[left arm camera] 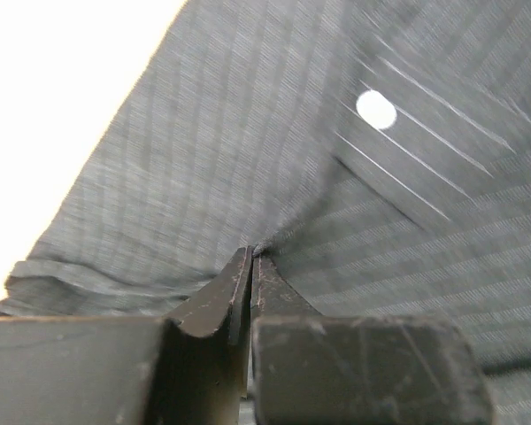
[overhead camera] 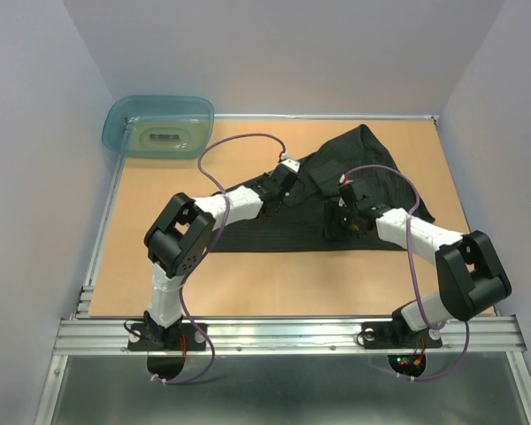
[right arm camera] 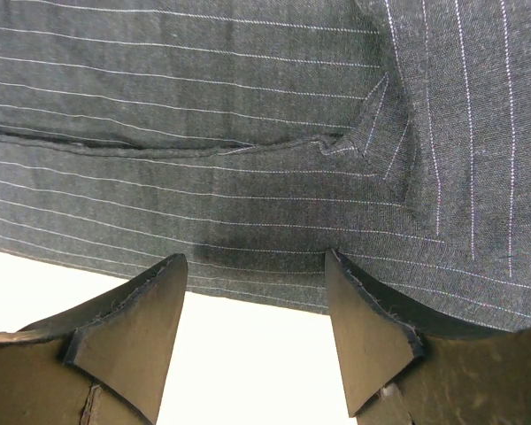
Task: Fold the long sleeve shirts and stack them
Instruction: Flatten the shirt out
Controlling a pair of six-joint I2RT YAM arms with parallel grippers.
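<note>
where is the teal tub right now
In the top view the teal tub sits at the far left corner of the table, apart from the black shirt, which lies to its right across the middle.

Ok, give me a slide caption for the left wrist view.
Left gripper shut, pinching a pucker of the dark pinstriped shirt near a pale button.

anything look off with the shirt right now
The shirt lies askew and unfolded: a long flat strip along its near side, and a rumpled peak bunched toward the far right. Nothing looks torn or spilled.
</note>
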